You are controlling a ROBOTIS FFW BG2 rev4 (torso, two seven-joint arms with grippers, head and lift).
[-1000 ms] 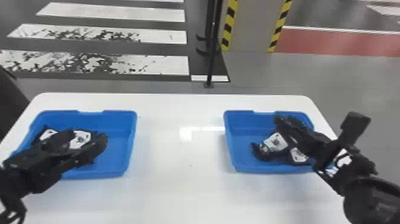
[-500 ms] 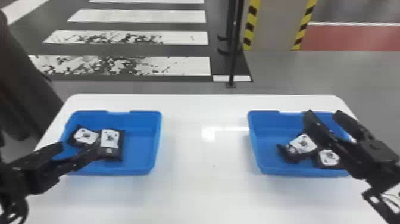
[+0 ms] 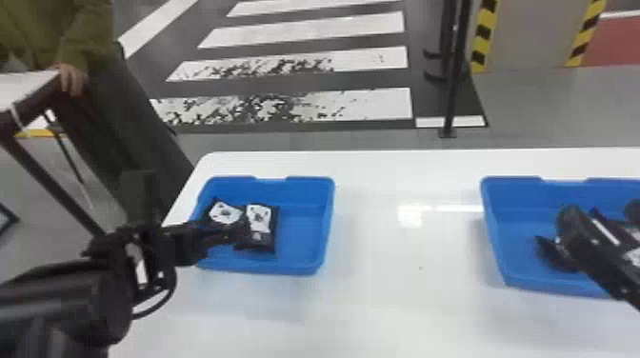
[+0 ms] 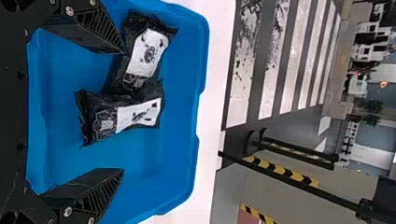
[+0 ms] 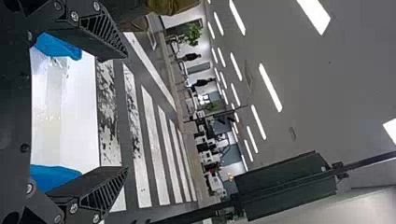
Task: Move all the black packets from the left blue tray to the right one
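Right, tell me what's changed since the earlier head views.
The head view has swung toward the robot's left, so the left blue tray and right blue tray sit farther right in it. The left tool has drawn back leftward since the first picture. Nothing visibly grasped or released; two black packets stay in the left tray.
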